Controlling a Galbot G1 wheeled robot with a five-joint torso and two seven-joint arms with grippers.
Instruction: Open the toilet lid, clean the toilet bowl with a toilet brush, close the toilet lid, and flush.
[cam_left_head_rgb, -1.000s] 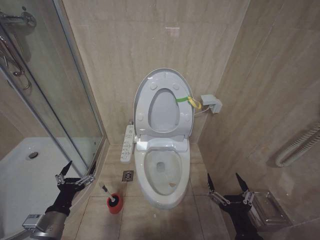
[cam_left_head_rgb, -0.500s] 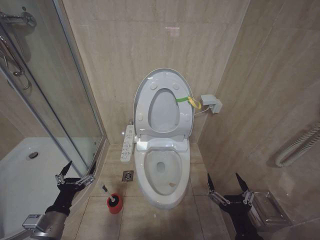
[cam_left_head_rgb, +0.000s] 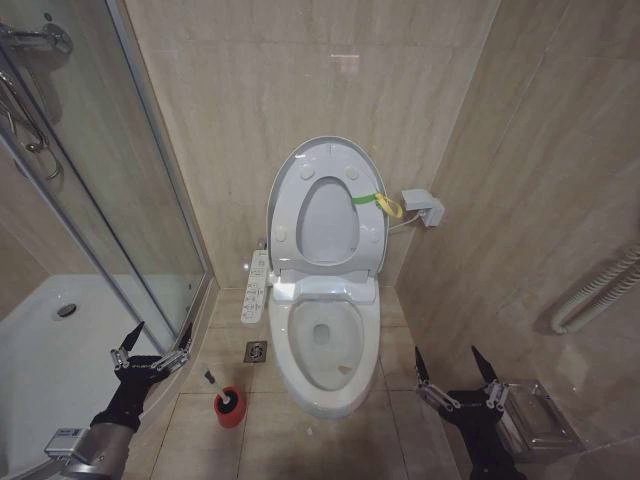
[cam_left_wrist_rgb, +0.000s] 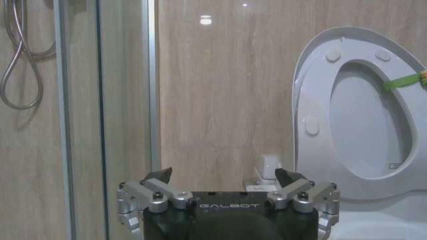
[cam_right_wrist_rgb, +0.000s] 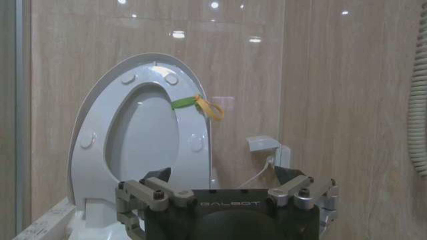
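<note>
Nothing has shifted over the last second. Lid (cam_left_head_rgb: 330, 160) and seat up against wall; bowl (cam_left_head_rgb: 322, 345) exposed between both grippers. Left gripper (cam_left_head_rgb: 152, 345) wide, empty, brush (cam_left_head_rgb: 226, 398) just right of it. Right gripper (cam_left_head_rgb: 452, 372) wide, idle. Brushing not begun.

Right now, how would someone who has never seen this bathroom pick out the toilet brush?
Find the white toilet bowl against the back wall, its lid raised. On the floor tiles on the robot's left of the bowl, near the open left gripper, stands the toilet brush. It is the one red item down there: a small round red holder with a thin white handle sticking up at a slant.
</note>
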